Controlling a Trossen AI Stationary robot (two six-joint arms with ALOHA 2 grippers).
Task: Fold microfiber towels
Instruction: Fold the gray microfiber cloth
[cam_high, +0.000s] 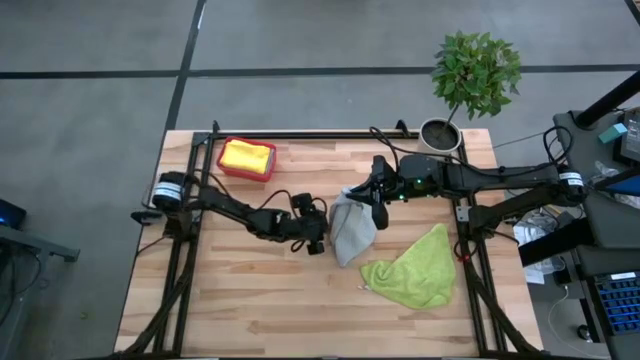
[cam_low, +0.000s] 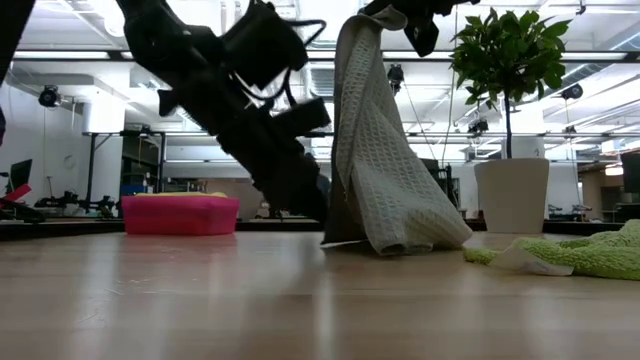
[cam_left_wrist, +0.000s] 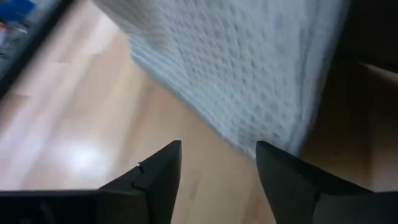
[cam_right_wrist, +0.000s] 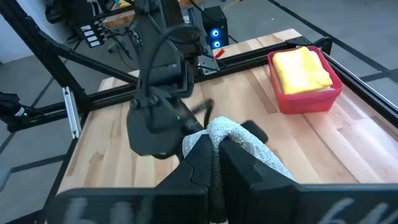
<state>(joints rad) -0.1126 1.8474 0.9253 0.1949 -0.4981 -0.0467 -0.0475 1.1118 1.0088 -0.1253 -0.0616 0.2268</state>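
Right hand (cam_right_wrist: 214, 163) pinches the grey towel (cam_low: 385, 170), hanging; left hand (cam_left_wrist: 217, 171) gapes empty beside it; no writing legible.

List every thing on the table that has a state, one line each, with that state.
grey towel: lifted by one edge, hanging, lower end bunched on the table
lime green towel: crumpled on the table, unfolded
yellow towel: folded, in the bin
pink-red bin: upright, holding the yellow towel
left end effector: open, beside the grey towel
right end effector: shut on the grey towel, raised
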